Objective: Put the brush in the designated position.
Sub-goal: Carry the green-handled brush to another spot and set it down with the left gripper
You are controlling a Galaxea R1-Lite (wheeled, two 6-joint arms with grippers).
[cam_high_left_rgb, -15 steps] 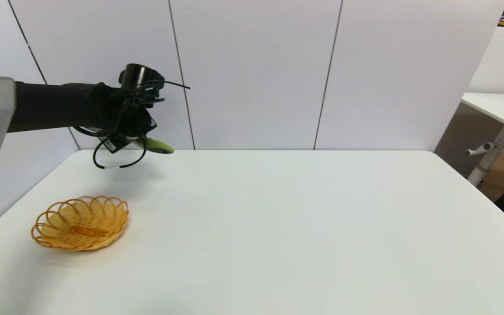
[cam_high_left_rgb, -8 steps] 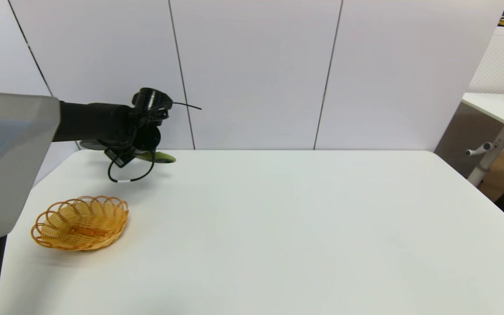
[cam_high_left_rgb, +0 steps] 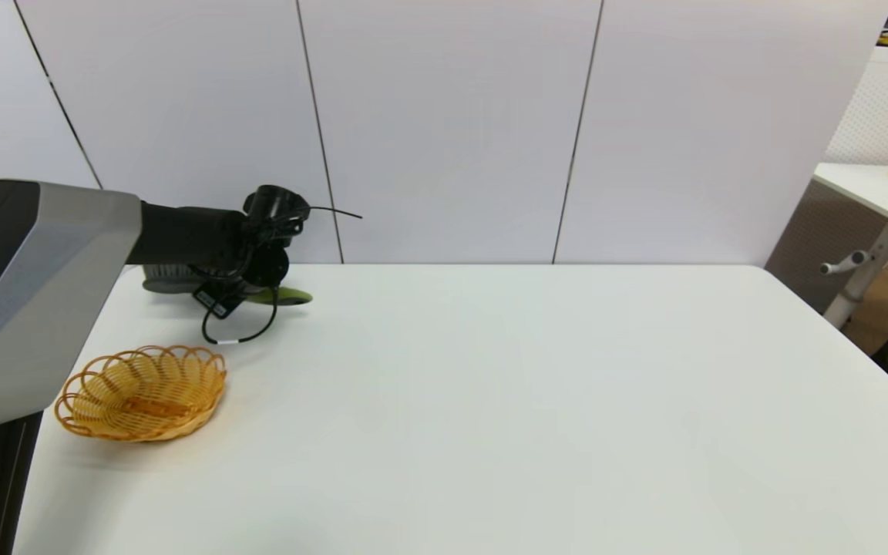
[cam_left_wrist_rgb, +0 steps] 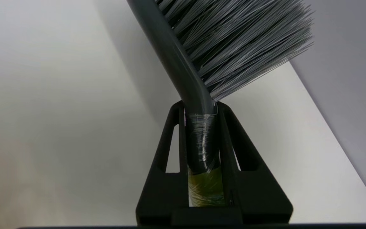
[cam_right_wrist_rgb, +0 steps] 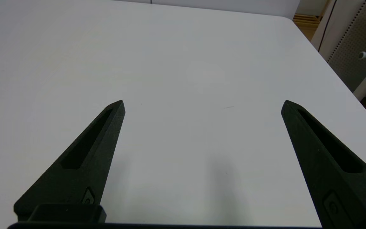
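White wall panels are closing off the back, and the white counter (cam_high_left_rgb: 490, 401) is filling nearly everything below them. Starting on the left: the left arm is reaching across the far left corner, forearm almost level, wrist low over the surface, cable loop dangling beneath it. The left pincer (cam_left_wrist_rgb: 202, 109) is clamped on the brush (cam_left_wrist_rgb: 183, 63), both fingers pinching the dark neck right where it is meeting the lime-green handle. In the head view the brush is lying close to flat at that far corner, bristles poking out toward the counter's left edge and the green handle tip showing past the wrist toward the centre; whether it is touching the counter or hovering just over it, I cannot tell.

Nearer the robot, the orange basket (cam_high_left_rgb: 143, 391) is sitting near the left edge, well apart from the brush.

This looks like a light, stiff plastic tool: the handle should not be bending, only the bristles giving. The smooth neck looks a little slick, so that narrow waist by the handle seems the right place to be gripping, with the weight fairly balanced either side.

Over on the right, the right pincer (cam_right_wrist_rgb: 202, 105) is hanging idle above bare counter, fingers spread wide apart, holding nothing.
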